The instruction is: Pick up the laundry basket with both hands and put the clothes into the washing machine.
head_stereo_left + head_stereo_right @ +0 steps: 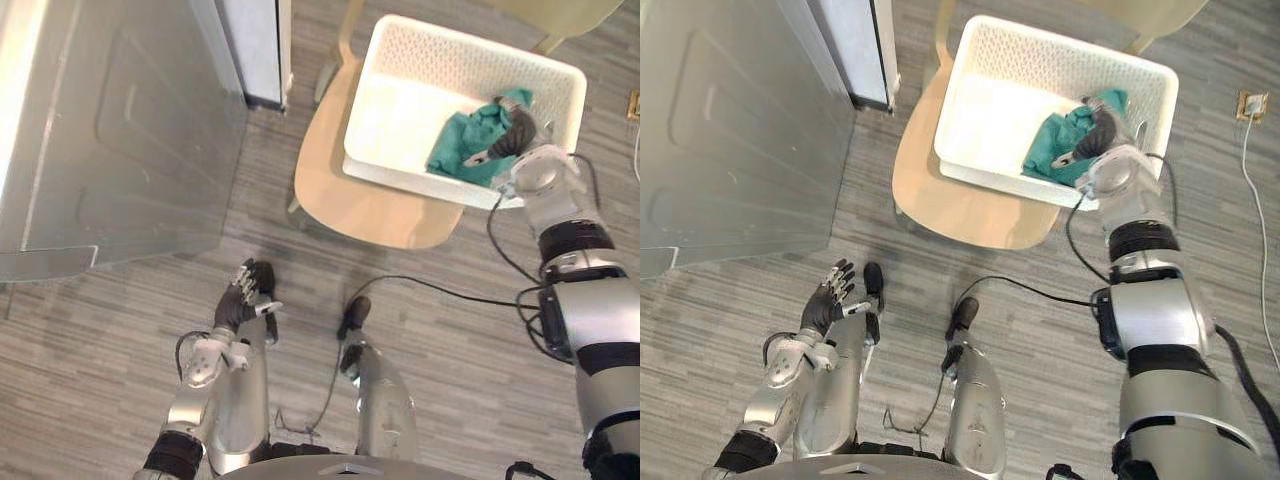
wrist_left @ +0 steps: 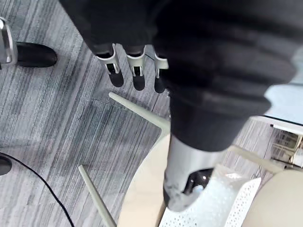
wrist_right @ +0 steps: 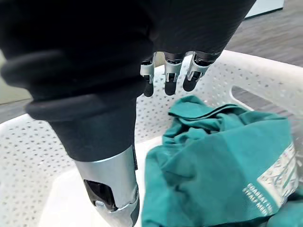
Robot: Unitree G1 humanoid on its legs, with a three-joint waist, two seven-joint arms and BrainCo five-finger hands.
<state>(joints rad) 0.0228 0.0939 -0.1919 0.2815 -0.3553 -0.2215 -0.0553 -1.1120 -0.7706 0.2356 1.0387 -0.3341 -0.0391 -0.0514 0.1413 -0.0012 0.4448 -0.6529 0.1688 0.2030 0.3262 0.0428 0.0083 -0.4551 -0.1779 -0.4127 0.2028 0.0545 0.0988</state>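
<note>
Task at an early stage: nothing lifted, nothing loaded. The washing machine (image 1: 120, 130), judged to be the large grey cabinet at far left, shows flat, smooth metal panels; whether its door is open cannot be told. The floor (image 1: 120, 340) is grey wood-grain plank. A chair (image 1: 370, 215) with a rounded pale-wood seat and thin legs stands to the right of the machine and carries the laundry basket (image 1: 470, 45): white rigid plastic, rectangular, its walls perforated with small holes and a handle slot cut near the rim. The clothes (image 1: 462, 140), a crumpled soft teal garment, lie in the right side of the basket. The right hand (image 1: 517, 130) hangs inside the basket just above the garment, fingers (image 3: 166, 80) straight, gripping nothing. The left hand (image 1: 825, 300) is low over the floor, well apart from the basket, fingers (image 2: 137, 75) relaxed and empty. Left to do: close the right hand on the garment, lift it out, carry, put into the machine.
</note>
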